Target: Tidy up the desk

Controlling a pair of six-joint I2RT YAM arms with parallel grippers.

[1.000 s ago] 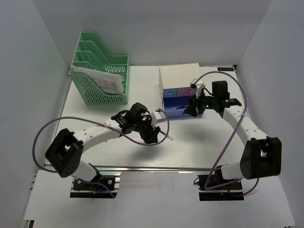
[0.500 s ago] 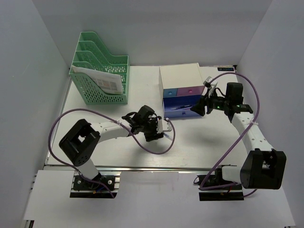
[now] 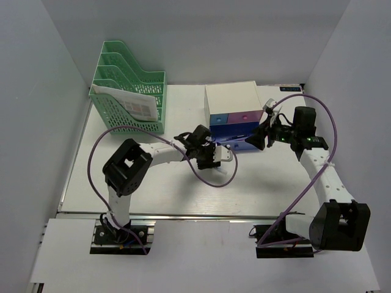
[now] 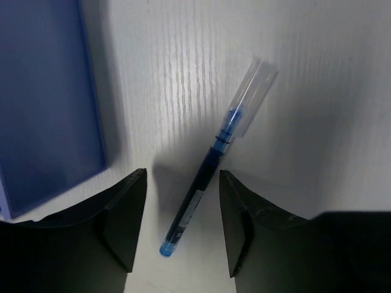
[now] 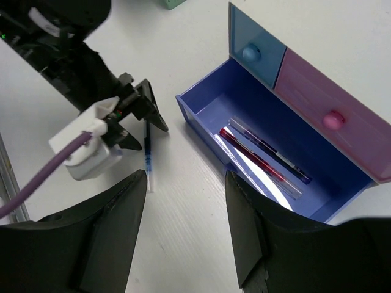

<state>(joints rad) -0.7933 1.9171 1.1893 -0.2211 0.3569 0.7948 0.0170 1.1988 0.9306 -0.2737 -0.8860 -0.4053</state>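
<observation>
A blue pen (image 4: 211, 177) with a clear cap lies on the white desk (image 3: 171, 189), just beside the open blue drawer (image 3: 237, 142) of the small white drawer box (image 3: 232, 97). My left gripper (image 4: 182, 226) is open and low over the desk, its jaws either side of the pen's rear end without touching it. The right wrist view shows that pen (image 5: 147, 155), the left gripper (image 5: 142, 125), and a red pen (image 5: 253, 155) and a dark pen (image 5: 272, 152) inside the drawer. My right gripper (image 5: 186, 238) is open and empty, above the desk at the drawer's right end (image 3: 255, 139).
A green file rack (image 3: 131, 91) holding papers stands at the back left. The drawer box has a shut pink drawer (image 5: 324, 116) and a shut light blue drawer (image 5: 256, 55). Grey walls enclose the desk. A purple cable (image 3: 211, 180) loops near the left gripper.
My left gripper has moved right, up to the open drawer, and is now over the pen. My right gripper has drawn back to the right from the drawer front.
</observation>
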